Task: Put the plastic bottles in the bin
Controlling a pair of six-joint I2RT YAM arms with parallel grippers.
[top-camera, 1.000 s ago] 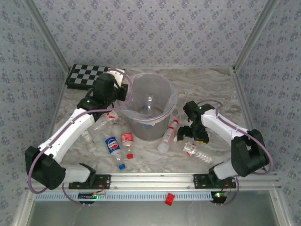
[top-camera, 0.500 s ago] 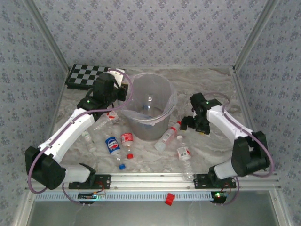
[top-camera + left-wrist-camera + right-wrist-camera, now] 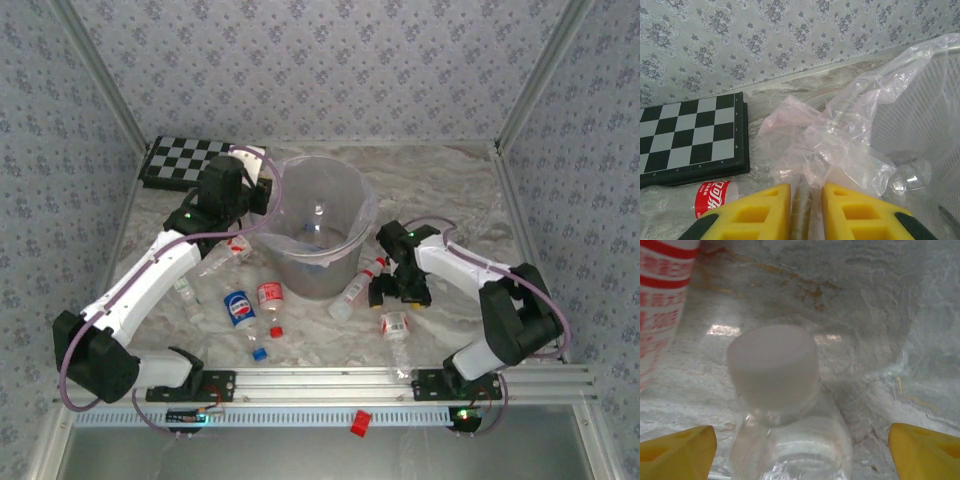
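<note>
**Ann:** We're opening on the small clear plastic bottle with the white cap [image 3: 772,365]. It's lying on the table near and right of the bin. The right gripper [image 3: 398,292] is hovering over its neck, fingers wide apart on either side and not touching it.

**Ben:** And the round grey plastic bin [image 3: 300,170]?

**Ann:** It's sitting mid-table. The left gripper [image 3: 805,200] is pinching together on the thin clear plastic bag [image 3: 840,140] at the bin's left rim.

**Ben:** How's the job going?

**Ann:** Partly done, I'm judging. Something clear is lying inside the bin, too blurred to count. Outside I'm counting about six bottles. A red-capped bottle [image 3: 357,284] is lying just beside the bin's right side. A blue-labelled bottle [image 3: 238,308] and a red-labelled bottle [image 3: 270,295] are lying on its near side. Two more clear ones are lying by the left arm.

**Ben:** Bottle caps?

**Ann:** A small red cap [image 3: 276,331] and a small blue cap [image 3: 259,352], on the red-labelled and blue-labelled bottles, towards the near edge.

**Ben:** Surroundings?

**Ann:** Everything's resting on a grey-white marbled tabletop [image 3: 440,185]. A black-and-white chequered board [image 3: 185,160] is lying in the far left corner. Grey flower-patterned walls [image 3: 320,70] are closing in on three sides, and a metal rail [image 3: 320,385] is running along the near edge.
</note>
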